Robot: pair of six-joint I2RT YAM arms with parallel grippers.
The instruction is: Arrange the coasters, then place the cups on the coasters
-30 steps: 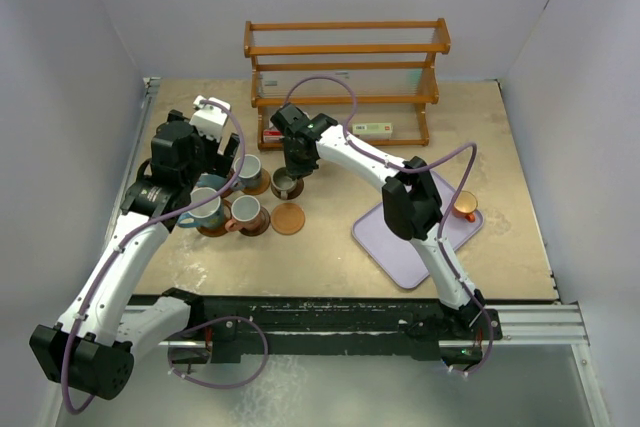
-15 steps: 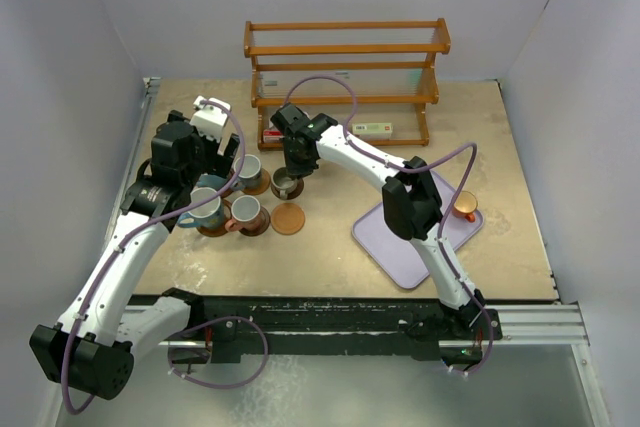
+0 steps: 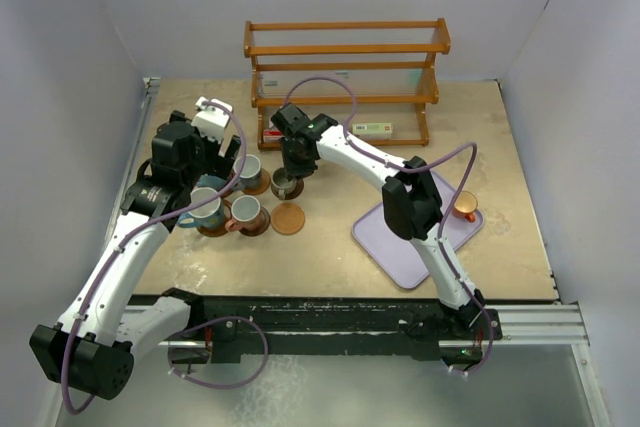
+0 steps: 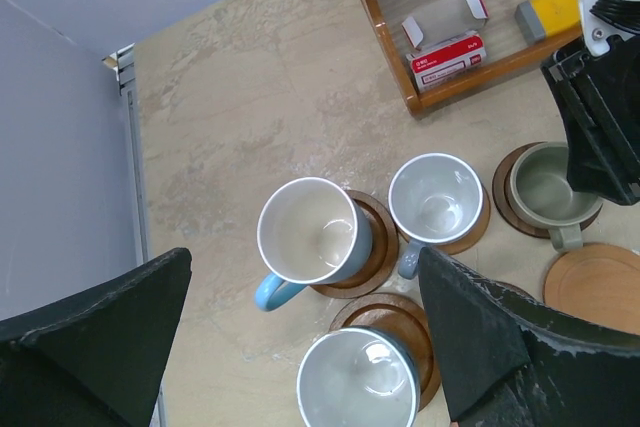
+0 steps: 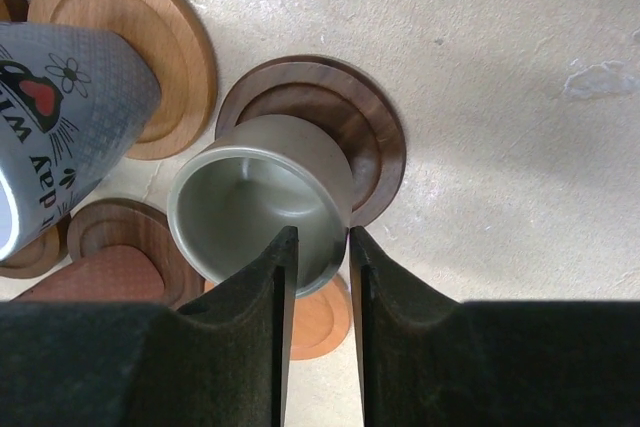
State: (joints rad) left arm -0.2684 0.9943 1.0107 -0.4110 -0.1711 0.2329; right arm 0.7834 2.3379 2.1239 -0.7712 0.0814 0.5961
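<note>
A grey-green cup point(image 5: 250, 197) stands on a dark coaster point(image 5: 375, 132). My right gripper point(image 5: 322, 237) straddles its rim, one finger inside and one outside, jaws a little apart with a gap at the inner finger. From above, this gripper point(image 3: 290, 173) sits over that cup point(image 3: 286, 187). My left gripper point(image 4: 303, 257) hangs open above a light blue cup point(image 4: 305, 232), a grey cup point(image 4: 435, 197) and another pale-lined cup point(image 4: 360, 382), each on its coaster. One light coaster point(image 3: 288, 218) is bare. An orange cup point(image 3: 465, 207) rests on the tray.
A lavender tray point(image 3: 405, 237) lies at the right front. A wooden rack point(image 3: 345, 67) stands along the back, with a small red and white box point(image 4: 445, 55) under it. A printed grey mug point(image 5: 60, 107) stands close to my right fingers.
My right jaws have spread slightly around the grey-green cup's rim. Neither arm nor any cup has visibly shifted.
</note>
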